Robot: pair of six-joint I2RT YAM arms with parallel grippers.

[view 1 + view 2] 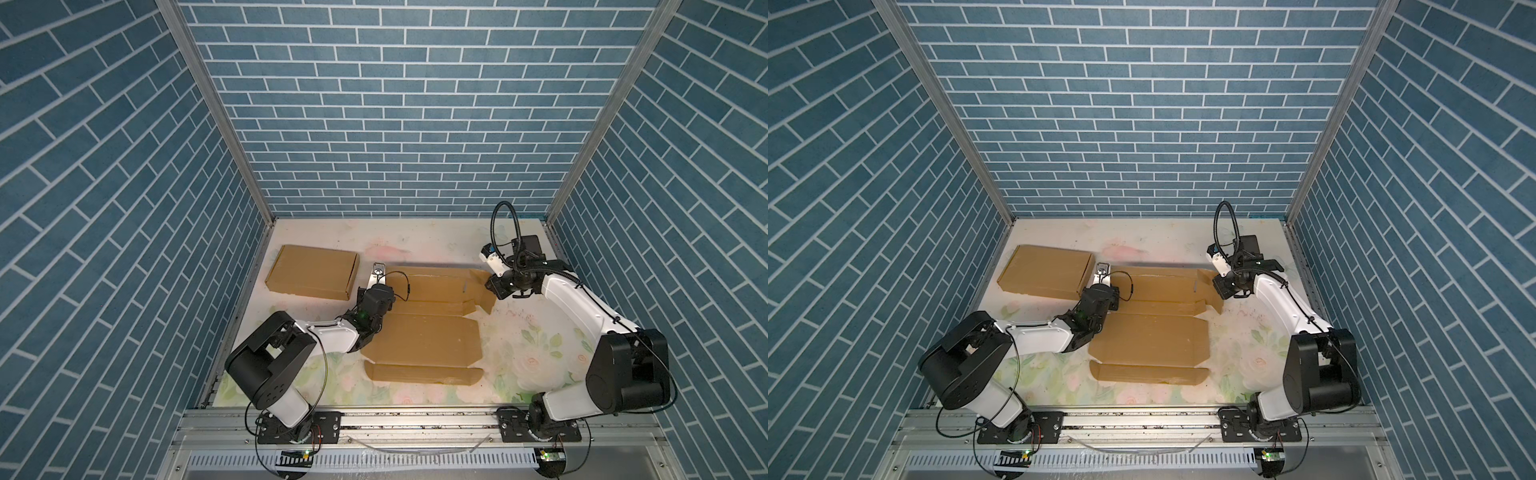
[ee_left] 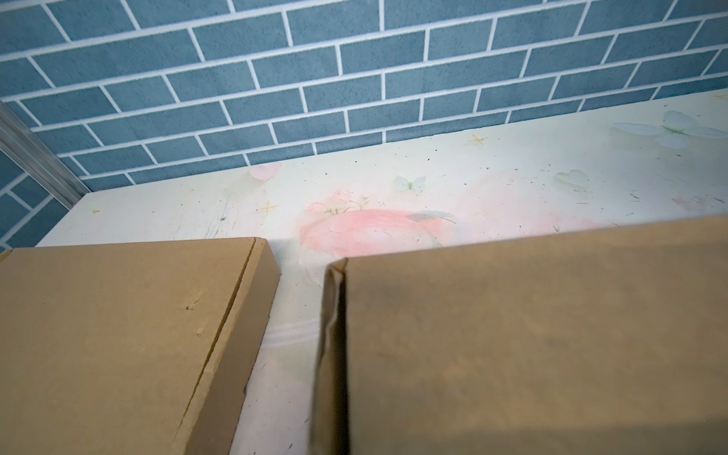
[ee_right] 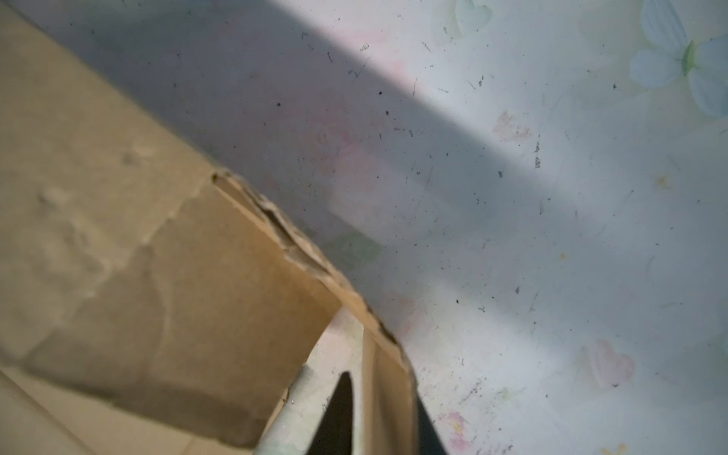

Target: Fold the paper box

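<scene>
Unfolded cardboard blank (image 1: 428,336) centred on the surface (image 1: 519,345).
A folded box (image 1: 311,272) lies far left; beside it the left gripper (image 1: 376,277), fingers (image 1: 378,271) pressed together, sits at the blank's far-left corner; the right gripper (image 3: 384,394) pinches the raised right flap (image 1: 484,303) between its fingers (image 3: 342,409).

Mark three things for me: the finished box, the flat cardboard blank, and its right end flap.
finished box (image 1: 311,272): in a top view, middle of its lid.
flat cardboard blank (image 1: 428,338): in a top view, centre of its largest panel.
right end flap (image 3: 236,299): right wrist view, on its broad face.
</scene>
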